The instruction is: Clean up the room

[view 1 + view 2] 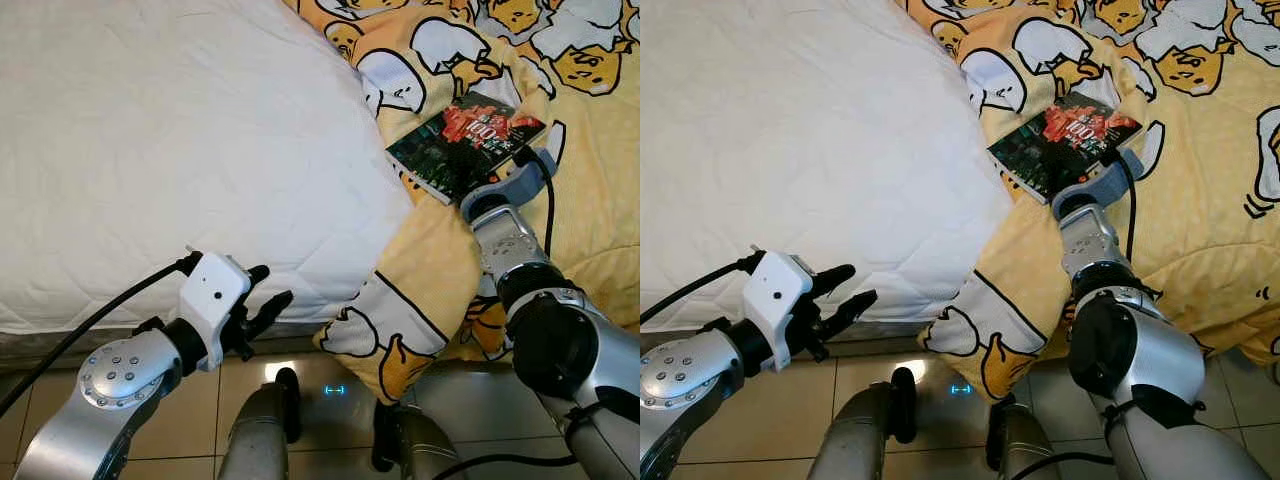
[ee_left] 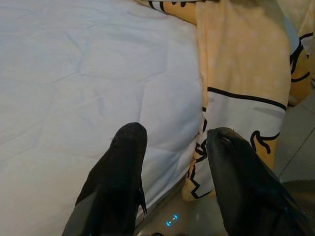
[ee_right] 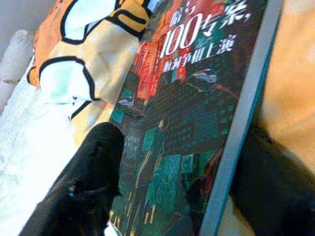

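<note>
Head-camera and wrist views of a bed seen from its near edge. A white quilted mattress (image 1: pixel 170 150) covers the robot's left side of the bed, and a yellow duvet (image 1: pixel 440 260) printed with cartoon egg characters covers the right side, one corner of it draped over the near edge toward the tiled floor (image 1: pixel 320 390). A dark paperback book (image 1: pixel 465 143), its cover showing red and teal artwork with the numeral 100 and Chinese characters, lies on the duvet close to the line where duvet meets mattress. The right tool (image 3: pixel 162 182) reaches forward over the duvet to the near end of the book; in the right wrist view one black finger (image 3: pixel 83 182) lies against the cover face and the other sits past the teal spine edge, so the fingers are spread to either side of the book's thickness. Whether they are pressing on the book cannot be told, as contact on the spine side is in shadow. The left tool (image 1: pixel 262 300) is held low at the near edge of the mattress, its two black fingers (image 2: pixel 123 172) parted and with nothing between them; the left wrist view looks across the white mattress to the hanging duvet corner. A black cable (image 1: pixel 90 320) trails from the left wrist.
</note>
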You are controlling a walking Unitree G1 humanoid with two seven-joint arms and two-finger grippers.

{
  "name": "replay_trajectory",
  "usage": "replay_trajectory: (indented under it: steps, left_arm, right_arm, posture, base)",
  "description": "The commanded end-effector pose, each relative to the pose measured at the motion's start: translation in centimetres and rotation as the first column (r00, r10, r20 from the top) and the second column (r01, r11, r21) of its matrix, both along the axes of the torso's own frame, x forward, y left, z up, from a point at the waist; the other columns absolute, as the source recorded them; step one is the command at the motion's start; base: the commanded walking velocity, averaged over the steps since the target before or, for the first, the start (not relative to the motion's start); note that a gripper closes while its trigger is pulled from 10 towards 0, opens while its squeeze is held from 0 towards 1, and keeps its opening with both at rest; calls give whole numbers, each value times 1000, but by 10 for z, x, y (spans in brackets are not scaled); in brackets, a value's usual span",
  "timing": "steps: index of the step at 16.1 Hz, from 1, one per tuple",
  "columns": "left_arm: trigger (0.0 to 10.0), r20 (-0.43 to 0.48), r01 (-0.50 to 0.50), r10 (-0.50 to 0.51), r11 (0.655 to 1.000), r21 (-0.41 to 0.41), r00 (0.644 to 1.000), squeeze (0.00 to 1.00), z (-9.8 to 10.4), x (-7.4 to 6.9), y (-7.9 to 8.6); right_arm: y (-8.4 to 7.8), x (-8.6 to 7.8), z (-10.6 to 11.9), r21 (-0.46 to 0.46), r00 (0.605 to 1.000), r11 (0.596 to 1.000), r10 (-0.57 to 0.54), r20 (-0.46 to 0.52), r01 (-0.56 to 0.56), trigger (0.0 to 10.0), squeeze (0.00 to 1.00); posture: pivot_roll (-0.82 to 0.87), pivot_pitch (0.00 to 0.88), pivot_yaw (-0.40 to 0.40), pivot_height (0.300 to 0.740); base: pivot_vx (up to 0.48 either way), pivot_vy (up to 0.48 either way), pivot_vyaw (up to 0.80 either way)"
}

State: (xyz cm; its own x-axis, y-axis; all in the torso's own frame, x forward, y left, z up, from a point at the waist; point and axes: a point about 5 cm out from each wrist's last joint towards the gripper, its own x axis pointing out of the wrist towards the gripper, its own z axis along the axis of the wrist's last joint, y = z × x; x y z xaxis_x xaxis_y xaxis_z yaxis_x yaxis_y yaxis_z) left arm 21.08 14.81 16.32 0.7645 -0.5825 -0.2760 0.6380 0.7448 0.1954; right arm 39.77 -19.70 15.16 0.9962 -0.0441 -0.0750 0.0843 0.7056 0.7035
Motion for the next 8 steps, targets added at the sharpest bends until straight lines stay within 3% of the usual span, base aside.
replay_trajectory:
  steps: [1,8]
  left_arm:
    - [10000,-10,-4,4,1000,7,1000,0,0,-4,4]
    - [10000,-12,-3,3,1000,9,1000,0,-1,-4,4]
  right_arm:
    - [2,-1,-5,41,1000,999,6,-25,-5,0,0]
    - [-2,-2,-6,49,999,999,-10,-33,12,0,0]
  posture:
    - [364,341,61,740]
    - [365,339,64,740]
  base:
    - [0,0,0]
    - [0,0,0]
